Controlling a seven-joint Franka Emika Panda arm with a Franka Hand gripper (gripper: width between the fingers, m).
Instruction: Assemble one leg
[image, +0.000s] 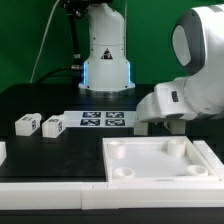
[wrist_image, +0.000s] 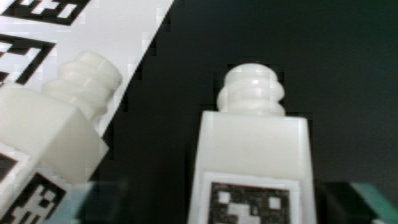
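Two small white pieces, outer leg (image: 24, 124) and inner leg (image: 52, 126), lie on the desk (image: 30, 105) at the exterior view's left; next the marker board (image: 102, 120); then the arm (image: 190, 70), wrist low over the desk. The wrist view shows the leg (wrist_image: 249, 165) lying close, just beside another leg (wrist_image: 50, 125). Probably light, stiff, smooth plastic: hold its flat sides. Jaws open; whether now closing, I cannot tell.

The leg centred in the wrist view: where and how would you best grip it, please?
I'd take the leg by its square body, below the ribbed tip, from above, across its flat sides: these are parallel, the tip round, and table shows either side.
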